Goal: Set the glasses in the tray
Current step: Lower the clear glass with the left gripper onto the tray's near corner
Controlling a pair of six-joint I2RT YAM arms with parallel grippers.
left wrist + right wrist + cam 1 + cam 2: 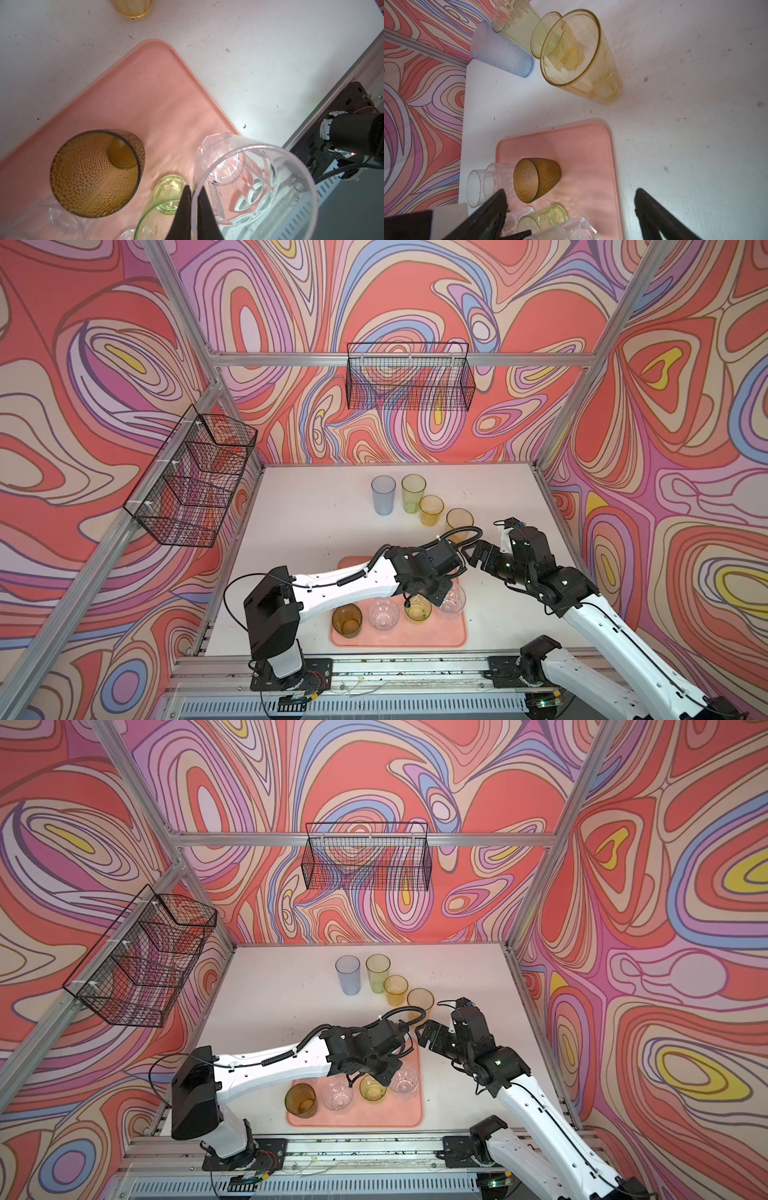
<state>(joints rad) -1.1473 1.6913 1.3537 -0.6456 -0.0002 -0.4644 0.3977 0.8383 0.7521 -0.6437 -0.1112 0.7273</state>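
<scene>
The salmon-pink tray point(415, 641) point(374, 1121) lies near the table's front edge. My left gripper point(194, 188) point(437, 595) is shut on the rim of a clear faceted glass point(255, 182) point(453, 600) at the tray's right side, one finger inside the rim and one outside. Whether its base touches the tray I cannot tell. Standing in the tray are a brown glass point(347, 620) point(93, 176), another clear glass point(383, 614) and a green glass point(417, 610) point(164, 199). My right gripper point(468, 558) point(571, 192) hangs open over the tray's far right corner, holding nothing.
Further back on the white table point(311, 522) stand a pale blue glass point(383, 494), a yellow-green glass point(413, 492), a yellow glass point(431, 510) and a yellow-orange glass point(459, 522), close behind both wrists. Black wire baskets point(409, 377) point(195, 477) hang on the walls.
</scene>
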